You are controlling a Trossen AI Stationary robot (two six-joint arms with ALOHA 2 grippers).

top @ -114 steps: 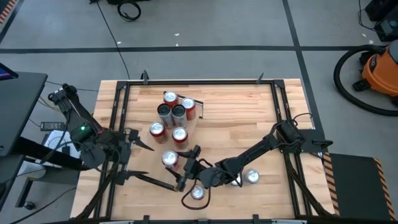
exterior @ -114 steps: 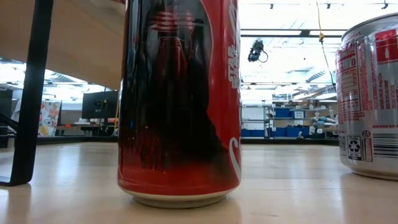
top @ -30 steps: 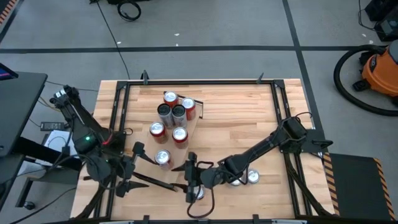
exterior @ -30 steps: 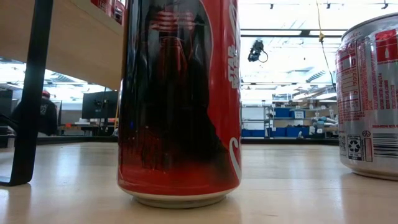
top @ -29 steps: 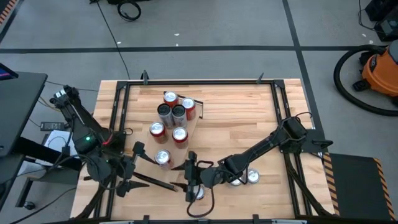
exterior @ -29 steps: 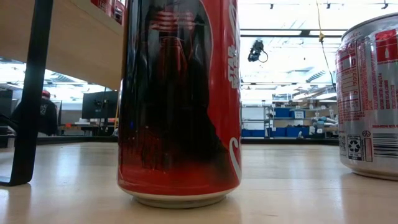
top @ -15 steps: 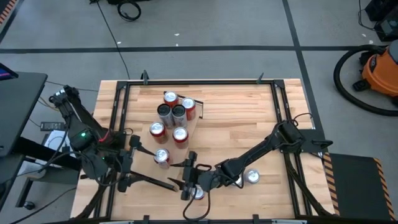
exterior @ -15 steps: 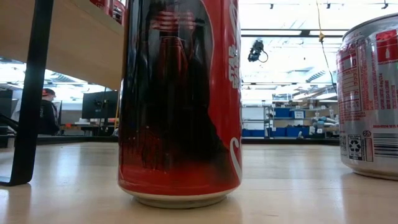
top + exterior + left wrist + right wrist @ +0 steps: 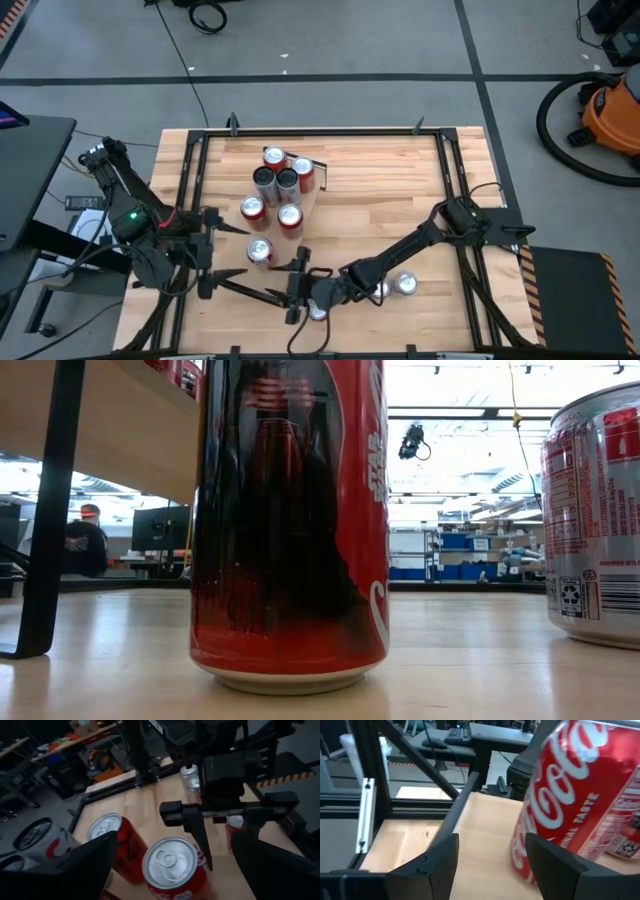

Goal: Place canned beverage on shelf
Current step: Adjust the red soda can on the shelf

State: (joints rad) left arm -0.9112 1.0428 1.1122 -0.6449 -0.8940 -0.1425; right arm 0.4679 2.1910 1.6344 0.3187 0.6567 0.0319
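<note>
Left gripper [image 9: 212, 258] here, jaws as wide apart as they go, nothing between them yet. Dead ahead of the opening stands my can [image 9: 172, 865], upright, silver lid up, just short of the fingertips and centred on the gap. So I judge this is the reach-in before the grasp. Next call: slide forward until the pads flank the can's wall, close, then settle it on the shelf [image 9: 110, 430], where it already stands. Beyond my can the right gripper [image 9: 490, 855] sits low over the table [image 9: 400, 190], fingers apart with bare wood between them. Its own red can [image 9: 570, 805] stands just outside one finger, not in the gap, so it holds nothing either. Watch the squeeze: the two grippers face each other closely across my can. Hard to read: from above, the right arm covers most of another can. The big can [image 9: 290, 520] fills the low view, and of the shelf mostly the underside shows there. From above I cannot trace its edges under the cluster of cans [image 9: 280, 185].
</note>
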